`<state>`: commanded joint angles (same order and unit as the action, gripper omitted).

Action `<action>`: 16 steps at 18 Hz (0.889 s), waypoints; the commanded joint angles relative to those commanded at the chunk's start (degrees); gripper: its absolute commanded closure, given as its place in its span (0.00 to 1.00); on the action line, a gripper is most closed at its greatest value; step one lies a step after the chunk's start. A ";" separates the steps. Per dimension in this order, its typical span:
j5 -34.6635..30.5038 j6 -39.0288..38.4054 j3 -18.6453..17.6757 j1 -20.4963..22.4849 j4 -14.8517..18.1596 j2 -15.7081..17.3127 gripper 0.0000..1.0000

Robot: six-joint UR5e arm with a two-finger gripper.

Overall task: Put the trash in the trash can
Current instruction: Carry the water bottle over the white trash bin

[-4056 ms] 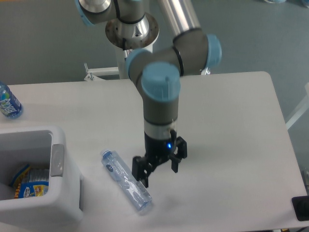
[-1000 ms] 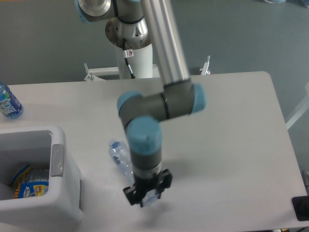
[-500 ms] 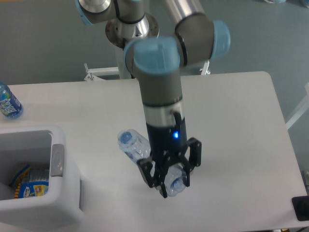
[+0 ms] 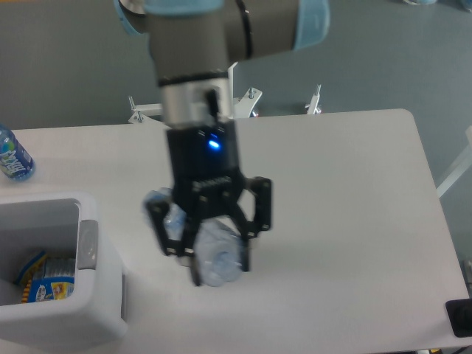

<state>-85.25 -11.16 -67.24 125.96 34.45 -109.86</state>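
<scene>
The black two-finger gripper (image 4: 214,254) is clamped on the crushed clear bluish plastic bottle (image 4: 215,254), carrying it above the white table (image 4: 346,221), right of the white rectangular bin (image 4: 99,295), grey floor beyond.

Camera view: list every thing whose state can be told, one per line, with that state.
Claw: shut on the bottle, raised off the table.
Bottle: crushed, held in the claw, off the table.
Bin: open at the top, upright at the table's left edge.
Wrapper: crumpled, lying inside the bin.
Blue bottle: at the far left edge, partly cut off.
</scene>
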 joint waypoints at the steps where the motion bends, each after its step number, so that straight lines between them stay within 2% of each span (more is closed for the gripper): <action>1: 0.00 0.00 0.18 -0.97 0.00 0.00 0.44; 6: -0.18 0.53 0.01 -5.10 0.00 -0.17 0.44; 10: -0.09 0.62 0.27 -7.74 -0.09 -1.84 0.44; 16: -0.09 1.84 0.27 -9.06 -0.09 -3.69 0.44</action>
<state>-85.34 -9.32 -66.97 116.90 34.37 -113.55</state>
